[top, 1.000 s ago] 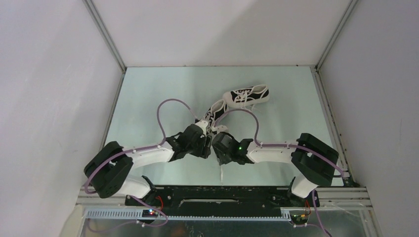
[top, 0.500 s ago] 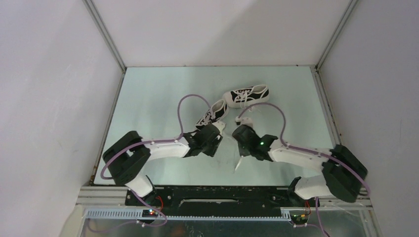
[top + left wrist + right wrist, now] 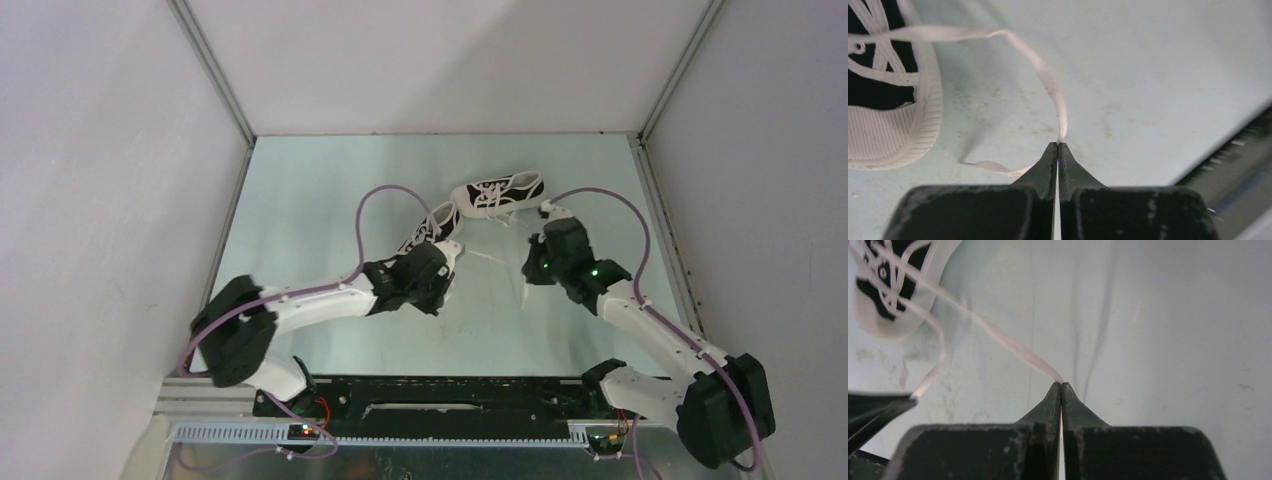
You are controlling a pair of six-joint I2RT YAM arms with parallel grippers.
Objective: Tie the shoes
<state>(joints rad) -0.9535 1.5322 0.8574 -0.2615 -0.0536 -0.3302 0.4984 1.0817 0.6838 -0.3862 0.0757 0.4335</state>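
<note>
Gripping 1 white lace (image 3: 1050, 85), the left pincer (image 3: 1058, 146) is clenched beside the near shoe (image 3: 432, 228). The right pincer (image 3: 1061, 385) is clamped on a 2nd lace (image 3: 1013, 347), stretched straight. The far shoe (image 3: 497, 195) lies close behind, mid-counter (image 3: 320, 200).

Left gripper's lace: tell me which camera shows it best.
Left wrist. It shows the lace curving from the shoe to the shut left gripper. Top external barely resolves it; right wrist catches only a blurred strand at its left edge.
</note>
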